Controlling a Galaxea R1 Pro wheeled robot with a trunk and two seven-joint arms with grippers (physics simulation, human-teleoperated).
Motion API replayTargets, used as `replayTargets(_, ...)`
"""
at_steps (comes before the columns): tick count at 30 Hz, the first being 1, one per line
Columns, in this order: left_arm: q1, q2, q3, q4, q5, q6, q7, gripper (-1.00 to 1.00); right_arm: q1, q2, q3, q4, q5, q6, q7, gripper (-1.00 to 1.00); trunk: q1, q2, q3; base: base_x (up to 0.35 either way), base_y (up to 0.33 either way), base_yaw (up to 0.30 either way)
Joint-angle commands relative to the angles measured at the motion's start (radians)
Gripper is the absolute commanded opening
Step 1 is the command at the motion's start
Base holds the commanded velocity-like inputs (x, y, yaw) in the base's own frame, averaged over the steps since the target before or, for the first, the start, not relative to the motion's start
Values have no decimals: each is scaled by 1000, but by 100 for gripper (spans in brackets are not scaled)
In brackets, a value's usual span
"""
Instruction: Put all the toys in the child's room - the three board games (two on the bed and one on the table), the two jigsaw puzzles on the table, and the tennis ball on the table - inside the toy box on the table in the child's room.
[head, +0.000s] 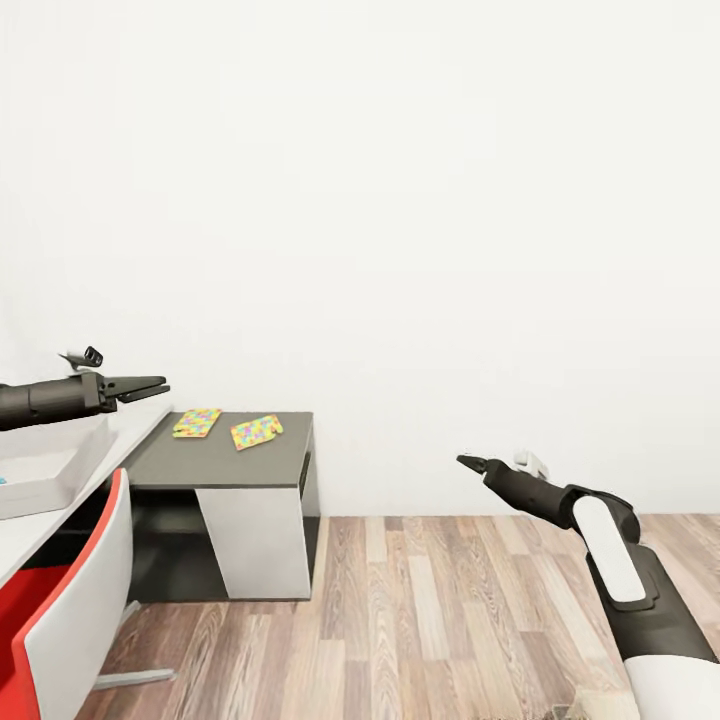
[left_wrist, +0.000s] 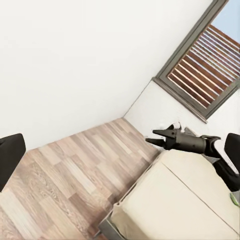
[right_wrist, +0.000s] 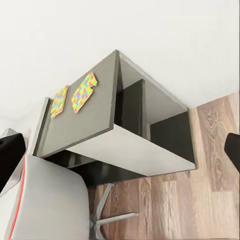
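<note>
Red and white, the smooth shell of a chair (head: 70, 610) fills the lower left of the head view, the nearest thing to the camera. Just behind it, at the left edge, stands the toy box (head: 60, 472), a shallow pale grey tray with sloping sides. A small bit of blue shows at its left rim, but it is too small to say what it is, so how many toys are already inside cannot be told.

Above the tray hangs the left gripper (head: 150, 387), dark and matte; its jaws look slightly apart and hold nothing. At the lower right, the right gripper (head: 470, 462) points over the wood-plank floor (head: 450, 620). Its jaws are wide open and empty.

Farther back, on the flat dark grey top of the low cabinet (head: 225, 460), lie the two jigsaw puzzles (head: 197, 422) (head: 257, 431), thin boards covered with yellow, pink, blue and green pieces. They are near each other but not touching, and well apart from the tray. So this part of the task is clearly not yet done.

In the left wrist view a bed (left_wrist: 190, 200) with a plain beige mattress shows; a small green thing sits at its edge in the lower right of that frame, too cropped to name.
</note>
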Motion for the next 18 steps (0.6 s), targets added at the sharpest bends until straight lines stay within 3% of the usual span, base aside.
replayTargets(1,1,1,0,0,0,10,-4,100,18,0,0,0,20,-7,6,100,1,-2,-1,0,0,-228)
replayTargets(5,4,1,0,0,0,9,-4,100,80,2,2,-7,70,-35,6,100,1,-2,4,0,0,-224)
replayTargets(8,5,1,0,0,-1,8,-4,100,115,5,3,-15,84,-42,7,100,1,-2,7,0,0,-221)
replayTargets(18,12,-2,-1,5,-2,-2,-4,100,196,11,27,-36,94,-57,7,100,1,-2,19,0,0,-218)
